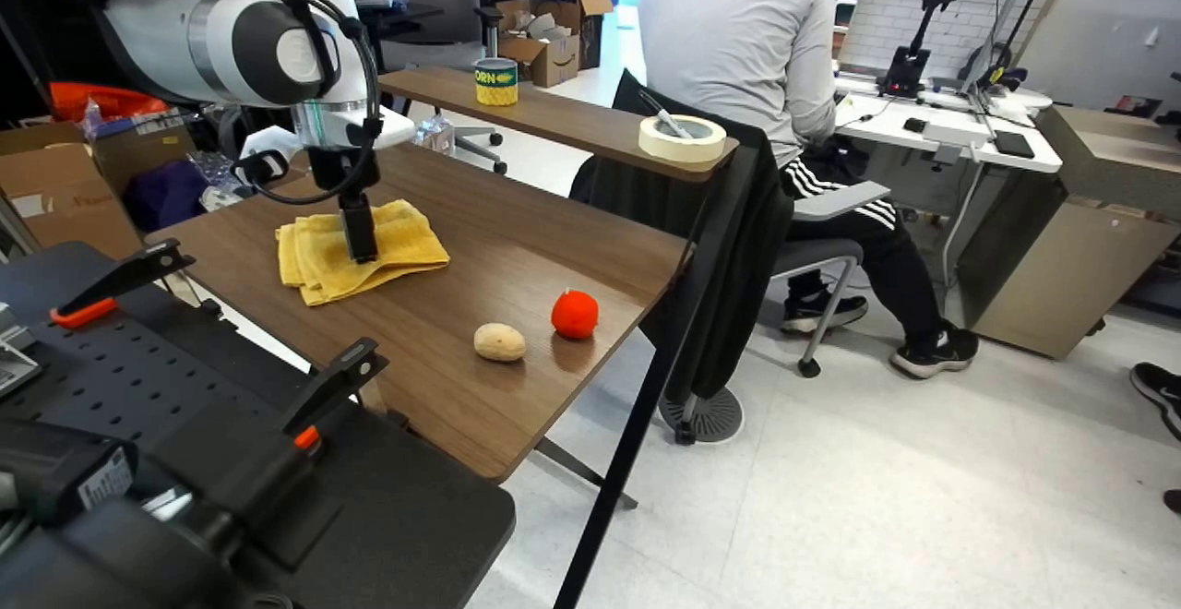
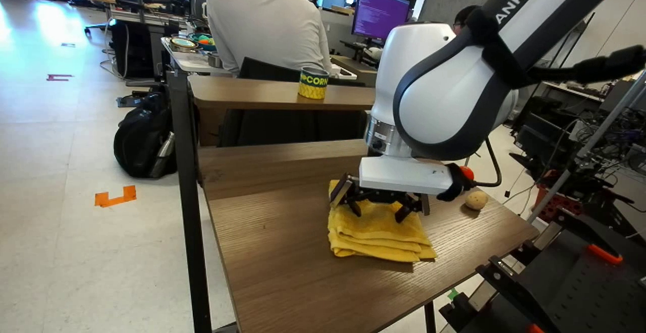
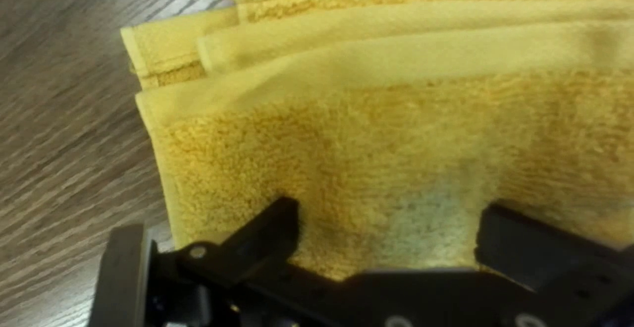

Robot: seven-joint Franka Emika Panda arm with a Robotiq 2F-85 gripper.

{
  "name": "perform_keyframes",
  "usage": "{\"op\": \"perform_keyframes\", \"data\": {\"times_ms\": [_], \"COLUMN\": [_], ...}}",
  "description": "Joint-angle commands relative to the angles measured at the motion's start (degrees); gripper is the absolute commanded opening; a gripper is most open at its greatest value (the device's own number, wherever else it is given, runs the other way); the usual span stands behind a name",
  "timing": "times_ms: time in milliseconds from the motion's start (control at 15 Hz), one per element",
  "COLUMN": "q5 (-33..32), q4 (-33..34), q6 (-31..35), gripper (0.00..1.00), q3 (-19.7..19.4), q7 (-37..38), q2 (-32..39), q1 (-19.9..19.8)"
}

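Yellow and folded, the towel [image 1: 401, 244] lies at the left of the table [image 1: 517, 240] in an exterior view. Over it, the gripper [image 2: 381, 208] has its fingers [image 3: 525, 243] spread wide, with nothing held; we cannot tell whether they touch the towel. Rightward we see the can [image 1: 496, 83] on the shelf [image 1: 572, 122], then, on the table, the potato [image 1: 499, 342] and near it the red ball [image 1: 575, 315], and last the tape [image 1: 685, 150] at the shelf's end.
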Motion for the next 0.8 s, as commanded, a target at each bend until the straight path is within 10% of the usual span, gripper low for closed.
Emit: {"op": "perform_keyframes", "data": {"times_ms": [0, 733], "q5": [-3.28, 1.85], "q4": [-4.02, 1.00], "q6": [1.32, 5.49], "gripper": [1.00, 1.00], "q3": [-0.21, 0.72], "q7": [-7.24, -13.93], "q2": [-1.79, 2.96], "q1": [1.36, -1.34]}}
